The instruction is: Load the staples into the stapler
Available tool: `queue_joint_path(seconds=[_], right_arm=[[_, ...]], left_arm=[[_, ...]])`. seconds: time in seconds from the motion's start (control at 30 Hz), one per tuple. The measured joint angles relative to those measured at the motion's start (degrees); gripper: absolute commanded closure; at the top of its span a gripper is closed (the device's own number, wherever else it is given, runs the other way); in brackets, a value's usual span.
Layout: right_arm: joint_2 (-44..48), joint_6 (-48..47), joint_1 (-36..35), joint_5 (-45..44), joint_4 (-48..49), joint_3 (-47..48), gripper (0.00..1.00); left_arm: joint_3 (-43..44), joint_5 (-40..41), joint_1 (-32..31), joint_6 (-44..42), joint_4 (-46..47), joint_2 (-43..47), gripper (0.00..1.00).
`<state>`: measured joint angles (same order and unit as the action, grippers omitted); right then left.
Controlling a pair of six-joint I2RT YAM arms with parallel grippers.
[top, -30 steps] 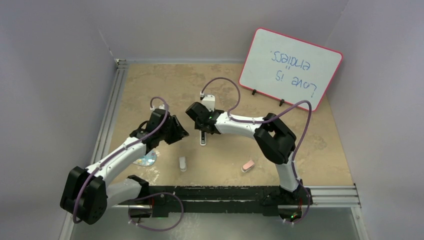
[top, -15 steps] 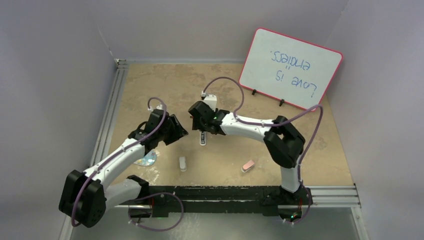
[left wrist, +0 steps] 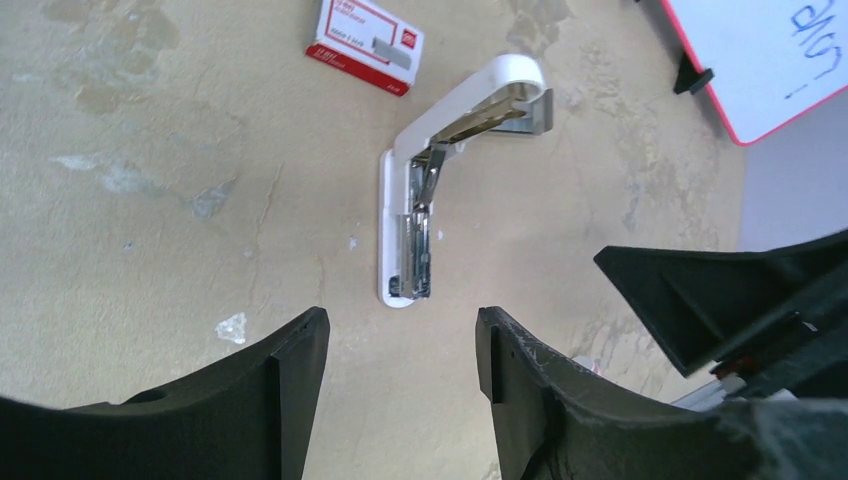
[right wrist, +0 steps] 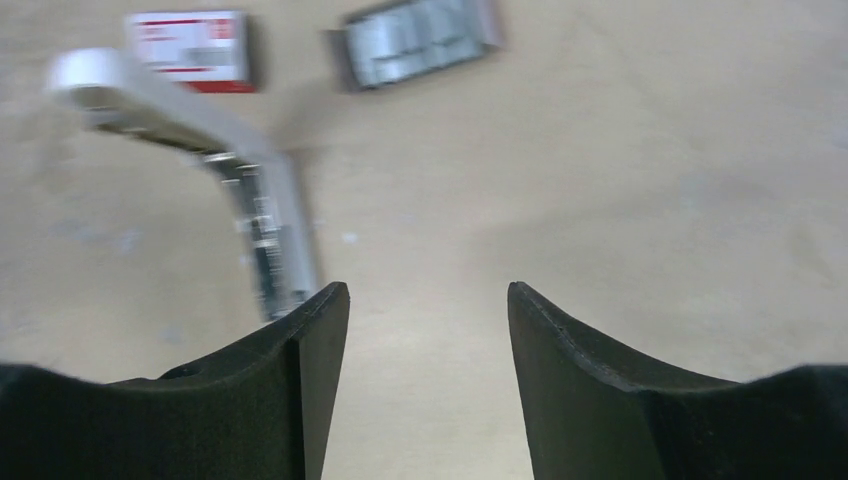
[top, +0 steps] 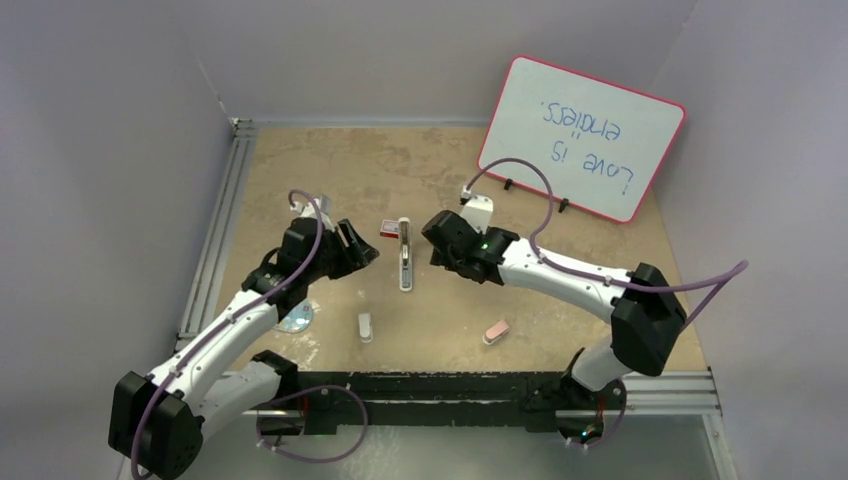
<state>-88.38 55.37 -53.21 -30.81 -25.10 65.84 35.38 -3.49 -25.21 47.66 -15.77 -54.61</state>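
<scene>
Staples (right wrist: 415, 40): silvery block (blurred in the right wrist view) lying flat on the table (top: 330, 170), just beside the red box (left wrist: 365, 45) and near the stapler's raised head. Stapler (left wrist: 410, 230): white, open, base flat on the table, top arm tilted up; metal channel exposed, contents unclear. Left gripper (left wrist: 400, 350) hovers near the stapler's base end, jaws apart, nothing between them. Right gripper (right wrist: 425, 340) on the stapler's other side, jaws spread, holding nothing. Neither touches stapler or box. Whiteboard (top: 580, 135) stands far right
</scene>
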Motion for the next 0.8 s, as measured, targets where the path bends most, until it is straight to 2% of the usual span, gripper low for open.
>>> queue_joint_path(seconds=[0.13,0.3,0.5,0.67,0.8], right_arm=[[1.5,5.7,0.3,-4.5,-10.6,-1.9,0.29],[6.2,12.7,0.3,-3.5,-18.0,-8.3,0.26],[12.1,21.3,0.3,0.9,-22.1,-15.4,0.30],[16.5,26.9,0.3,3.5,-21.7,-22.6,0.30],[16.7,29.4,0.3,4.9,-21.6,-24.7,0.31]], left_arm=[[0.0,-0.9,0.0,-1.3,2.9,0.4,0.44],[0.0,-1.0,0.0,-1.9,4.2,-0.9,0.44],[0.0,-1.0,0.0,-1.9,4.3,-1.6,0.45],[0.0,-0.9,0.0,-1.8,4.3,-1.6,0.45],[0.0,-0.6,0.0,-1.8,4.3,-1.4,0.45]])
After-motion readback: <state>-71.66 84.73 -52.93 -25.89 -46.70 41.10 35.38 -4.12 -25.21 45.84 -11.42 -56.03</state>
